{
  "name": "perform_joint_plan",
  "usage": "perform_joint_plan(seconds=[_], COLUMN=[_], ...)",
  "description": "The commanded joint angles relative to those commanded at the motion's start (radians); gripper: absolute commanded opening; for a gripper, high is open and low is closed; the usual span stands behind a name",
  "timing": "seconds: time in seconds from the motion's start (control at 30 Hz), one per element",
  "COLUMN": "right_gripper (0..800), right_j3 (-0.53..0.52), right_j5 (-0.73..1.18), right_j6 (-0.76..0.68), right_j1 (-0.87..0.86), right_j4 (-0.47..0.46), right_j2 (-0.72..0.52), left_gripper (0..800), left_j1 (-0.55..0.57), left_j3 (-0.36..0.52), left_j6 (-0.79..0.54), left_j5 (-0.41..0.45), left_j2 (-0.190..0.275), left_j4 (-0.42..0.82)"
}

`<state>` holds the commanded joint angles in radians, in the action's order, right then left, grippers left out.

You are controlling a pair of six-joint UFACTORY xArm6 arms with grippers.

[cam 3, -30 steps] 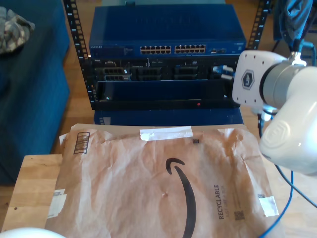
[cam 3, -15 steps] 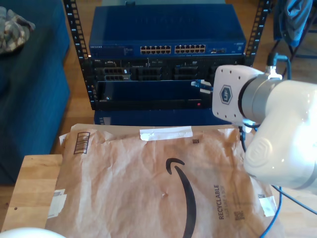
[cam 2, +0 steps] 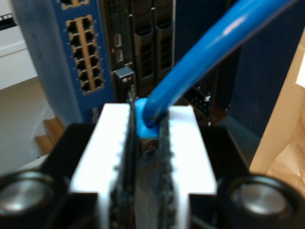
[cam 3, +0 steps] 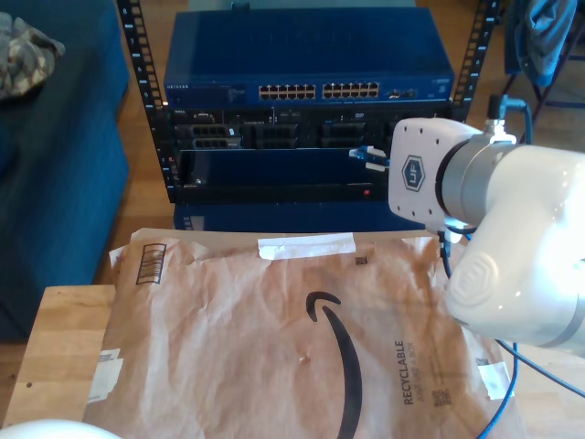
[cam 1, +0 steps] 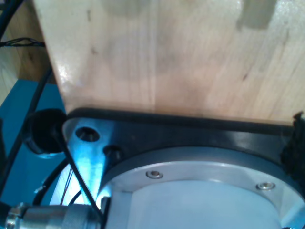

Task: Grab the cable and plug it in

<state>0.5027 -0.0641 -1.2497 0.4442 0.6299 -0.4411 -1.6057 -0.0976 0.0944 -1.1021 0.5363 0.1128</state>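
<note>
My second gripper [cam 2: 143, 143] is clamped on the cable [cam 2: 209, 52] right at its plug end: the blue boot sits pinched between the two white, ridged tool pads, w/ the cord running up and away from the grip. In the exterior view the blue plug tip [cam 3: 369, 155] pokes out from the white arm [cam 3: 484, 192] on that view's right, pointing toward the rack [cam 3: 302, 128] at the far side.

Key relation: the plug's long axis looks roughly level and aimed at the rack face, w/ the plug just short of the dark middle unit [cam 3: 274, 135], not touching as far as I can tell. The port rows on the blue network switch [cam 3: 306, 90] sit above and to the exterior view's left of the tip. Which port is meant I can't tell. Second arm is the near one, so prob. it needs a small lift or sideways shift, then a straight push in.

Materials: cable jacket smooth, glossy, bendy; switch body painted metal w/ a grid of small square sockets; crinkled brown paper mailer [cam 3: 302, 338] covers the wooden worktop [cam 3: 64, 347] up front.

My first gripper: it's open; the first wrist view looks at pale wood [cam 1: 181, 52] and a metal flange [cam 1: 200, 176].
</note>
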Motion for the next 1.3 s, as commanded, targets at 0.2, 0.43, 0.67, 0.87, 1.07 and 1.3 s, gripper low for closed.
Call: perform_joint_plan(seconds=[0.2, 0.43, 0.67, 0.87, 1.07, 1.3], right_gripper=[6, 6, 3, 2, 1, 1], right_j3=[-0.035, -0.048, -0.06, -0.114, -0.049, 0.02], right_j5=[-0.138, -0.43, -0.66, -0.806, -0.862, -1.04], right_j6=[0.003, 0.0, 0.0, -0.006, -0.006, 0.003], right_j1=[-0.002, 0.011, 0.06, 0.06, 0.055, 0.068], right_j4=[0.0, 0.006, -0.003, 0.0, -0.008, -0.034], right_j2=[0.009, 0.121, 0.215, 0.269, 0.353, 0.471], left_gripper=[800, 800, 800, 800, 800, 800], left_j1=[0.0, 0.0, 0.0, 0.0, 0.0, 0.0], left_j3=[0.0, 0.0, 0.0, 0.0, 0.0, 0.0], left_j6=[0.0, 0.0, 0.0, 0.0, 0.0, 0.0], left_j5=[0.0, 0.0, 0.0, 0.0, 0.0, -0.002], left_j2=[0.0, 0.0, 0.0, 0.0, 0.0, 0.0], left_j4=[0.0, 0.0, 0.0, 0.0, 0.0, 0.0])
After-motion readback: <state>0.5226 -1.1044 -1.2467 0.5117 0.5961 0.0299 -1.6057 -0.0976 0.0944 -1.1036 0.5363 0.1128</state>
